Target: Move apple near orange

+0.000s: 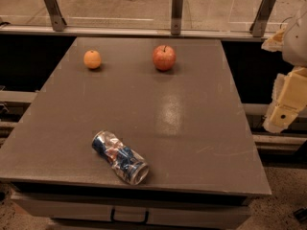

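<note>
A round red apple (164, 57) with yellowish patches and a short dark stem stands at the far middle of the grey table (192, 128). A smaller plain orange (92, 59) sits to its left, nearly half the table's width away. My gripper (284, 110) hangs at the right edge of the view, beyond the table's right side and well away from both fruits. It holds nothing that I can see.
A crushed blue and silver can (120, 157) lies on its side near the table's front left. A glass railing with metal posts (177, 12) runs behind the table. Dark drops flank the table on both sides.
</note>
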`<control>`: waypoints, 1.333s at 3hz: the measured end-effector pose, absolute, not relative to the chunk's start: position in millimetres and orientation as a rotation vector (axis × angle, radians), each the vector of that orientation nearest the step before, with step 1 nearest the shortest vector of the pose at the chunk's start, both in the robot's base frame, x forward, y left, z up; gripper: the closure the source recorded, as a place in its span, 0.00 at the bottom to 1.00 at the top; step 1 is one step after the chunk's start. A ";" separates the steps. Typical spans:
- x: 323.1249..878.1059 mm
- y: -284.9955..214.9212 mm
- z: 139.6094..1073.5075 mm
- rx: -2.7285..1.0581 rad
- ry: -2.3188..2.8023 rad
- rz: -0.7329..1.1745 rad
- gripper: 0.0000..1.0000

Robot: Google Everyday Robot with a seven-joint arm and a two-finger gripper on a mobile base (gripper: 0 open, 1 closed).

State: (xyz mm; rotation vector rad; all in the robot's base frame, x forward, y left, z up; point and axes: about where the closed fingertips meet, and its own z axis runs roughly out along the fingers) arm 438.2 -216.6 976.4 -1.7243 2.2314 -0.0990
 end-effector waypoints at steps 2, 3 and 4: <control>453.2 -215.2 973.2 -1.719 2.198 -0.091 0.00; 495.3 -207.6 958.2 -1.707 2.122 -0.026 0.00; 556.3 -182.0 932.0 -1.652 2.036 0.073 0.00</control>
